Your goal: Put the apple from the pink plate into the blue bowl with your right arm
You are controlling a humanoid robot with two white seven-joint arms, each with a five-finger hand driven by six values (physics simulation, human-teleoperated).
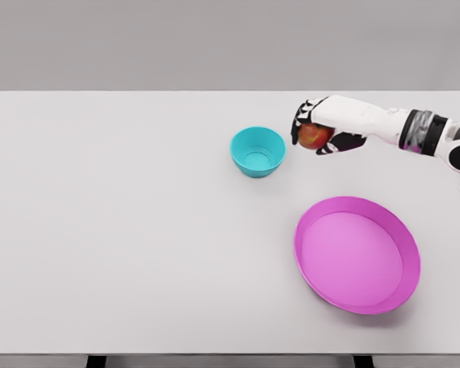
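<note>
We've got the right hand (322,129) clamped on the apple (314,136), just right of the blue bowl (257,152); pink plate (357,254) near the table's (123,230) front-right corner.

Bright, even, diffuse light; soft faint shadows under bowl (257,152) and plate (357,254); slightly soft render.

Apple (313,136): partly covered by the curled fingers of the right hand (322,130); only its red-yellow face shows.
Right arm (414,130): cut off at the picture's right edge.
Table (138,230): near edge and legs cropped by the bottom edge.
</note>
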